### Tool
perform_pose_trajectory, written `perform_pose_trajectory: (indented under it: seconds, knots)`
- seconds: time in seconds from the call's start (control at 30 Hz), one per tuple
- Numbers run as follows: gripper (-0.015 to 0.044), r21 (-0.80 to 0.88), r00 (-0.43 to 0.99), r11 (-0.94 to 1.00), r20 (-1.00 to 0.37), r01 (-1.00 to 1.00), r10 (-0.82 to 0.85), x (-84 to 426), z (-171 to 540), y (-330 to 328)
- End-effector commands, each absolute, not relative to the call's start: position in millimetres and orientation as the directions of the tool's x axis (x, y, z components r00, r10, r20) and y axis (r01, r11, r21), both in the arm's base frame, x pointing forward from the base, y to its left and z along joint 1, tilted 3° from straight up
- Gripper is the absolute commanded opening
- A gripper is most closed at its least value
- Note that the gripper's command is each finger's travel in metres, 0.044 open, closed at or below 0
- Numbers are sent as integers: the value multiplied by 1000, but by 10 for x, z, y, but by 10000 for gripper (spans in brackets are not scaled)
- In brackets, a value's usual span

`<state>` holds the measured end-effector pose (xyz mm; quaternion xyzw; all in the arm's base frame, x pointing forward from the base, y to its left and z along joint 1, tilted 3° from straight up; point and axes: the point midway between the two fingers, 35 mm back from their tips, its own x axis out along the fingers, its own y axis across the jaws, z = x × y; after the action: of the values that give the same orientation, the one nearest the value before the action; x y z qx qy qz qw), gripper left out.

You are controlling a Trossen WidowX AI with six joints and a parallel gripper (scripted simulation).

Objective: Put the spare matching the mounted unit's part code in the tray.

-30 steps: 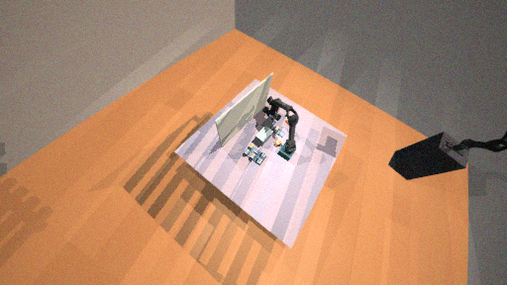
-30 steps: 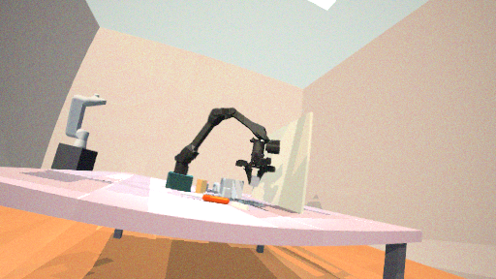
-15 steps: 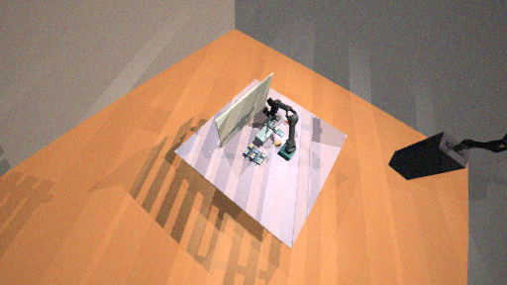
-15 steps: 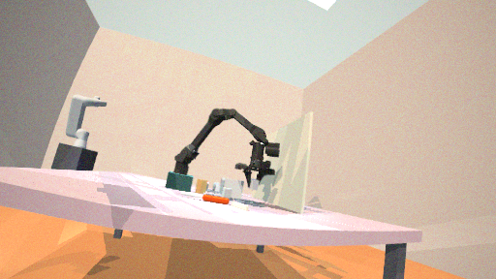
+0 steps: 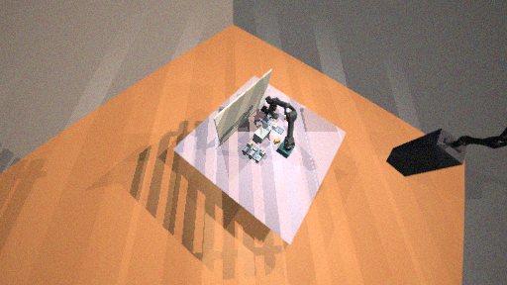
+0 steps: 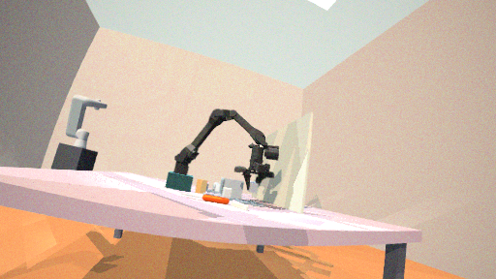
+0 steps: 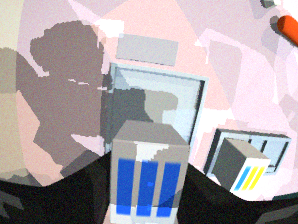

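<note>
Wrist view: the gripper (image 7: 145, 192) is closed on a grey block-shaped spare with three blue vertical bars (image 7: 147, 179) on its facing side. The block sits at lower centre of the frame, and the dark gripper bodies flank it at lower left and lower right. The block is held clear of the desk (image 7: 226, 50).

Directly above the held block in the frame lies the tray (image 7: 193, 99), a pale blue, square, shallow receptacle with a light rim. Its interior is partly in shadow. The held block overlaps the tray's lower edge in this view; whether it is over the tray or short of it cannot be told.

At lower right of the frame a second spare with blue and yellow slanted stripes (image 7: 242, 165) rests in a light-rimmed holder (image 7: 214, 156), just beside the tray. An orange object (image 7: 288, 27) lies at the right edge, upper part of the frame, well apart from the tray. A grey flat patch (image 7: 147, 48) lies just above the tray.

Exterior view: the arm (image 6: 218, 127) arches from its teal base (image 6: 179, 181) toward an upright pale panel (image 6: 291, 162) at centre right. The gripper (image 6: 253, 180) hangs above the items on the desk. The orange object (image 6: 215, 199) lies in front on the desk.
</note>
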<state>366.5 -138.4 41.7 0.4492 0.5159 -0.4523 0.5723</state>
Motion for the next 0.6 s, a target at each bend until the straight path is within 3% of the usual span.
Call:
perform_pose_trajectory:
  seconds: [0.0,0.57]
  knots:
    - [0,42,53,189,-997,981,-56,3656,370,-1388]
    - [0,42,53,189,-997,981,-56,3640,208,-1388]
